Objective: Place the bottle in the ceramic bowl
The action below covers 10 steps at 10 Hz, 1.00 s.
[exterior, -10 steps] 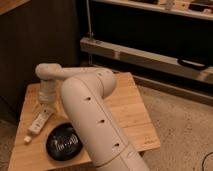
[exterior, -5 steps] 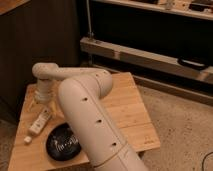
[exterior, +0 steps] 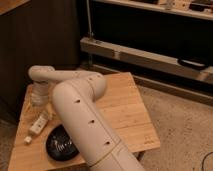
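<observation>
Lying near the table's [exterior: 125, 107] left edge, the bottle [exterior: 38, 125] rests on the wood, tilted, its capped end towards the front-left corner. Just above its far end hangs the gripper [exterior: 42, 105], pointing down with its jaws spread wide and holding nothing; whether it touches the bottle cannot be told. The bowl [exterior: 61, 144] sits just right of the bottle, near the front edge, partly hidden by the arm [exterior: 85, 117], which sweeps from the front up over the table's middle. Right of the table lies speckled floor [exterior: 185, 125].
</observation>
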Each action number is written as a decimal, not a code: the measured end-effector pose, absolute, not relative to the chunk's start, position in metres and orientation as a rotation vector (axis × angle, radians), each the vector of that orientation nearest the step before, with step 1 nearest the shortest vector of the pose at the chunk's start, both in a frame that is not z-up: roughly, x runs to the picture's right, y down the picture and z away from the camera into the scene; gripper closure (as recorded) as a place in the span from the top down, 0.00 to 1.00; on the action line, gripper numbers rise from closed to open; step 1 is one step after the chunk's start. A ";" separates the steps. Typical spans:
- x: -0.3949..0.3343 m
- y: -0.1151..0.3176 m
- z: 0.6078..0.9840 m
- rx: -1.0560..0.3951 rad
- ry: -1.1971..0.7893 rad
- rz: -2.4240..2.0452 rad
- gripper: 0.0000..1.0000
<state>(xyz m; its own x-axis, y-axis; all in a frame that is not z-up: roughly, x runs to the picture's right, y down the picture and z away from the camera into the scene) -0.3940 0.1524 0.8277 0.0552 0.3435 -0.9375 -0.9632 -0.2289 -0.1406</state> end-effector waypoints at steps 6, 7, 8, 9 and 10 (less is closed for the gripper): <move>-0.392 0.164 0.838 -1.172 0.789 1.455 0.79; -0.390 0.163 0.838 -1.170 0.788 1.455 0.72; -0.389 0.162 0.839 -1.168 0.786 1.454 0.62; -0.387 0.161 0.839 -1.164 0.785 1.453 0.50; -0.386 0.160 0.839 -1.160 0.784 1.451 0.41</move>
<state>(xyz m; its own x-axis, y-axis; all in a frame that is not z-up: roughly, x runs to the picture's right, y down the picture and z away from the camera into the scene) -0.3860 0.1602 0.8388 0.0427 0.3293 -0.9433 -0.9693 -0.2151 -0.1189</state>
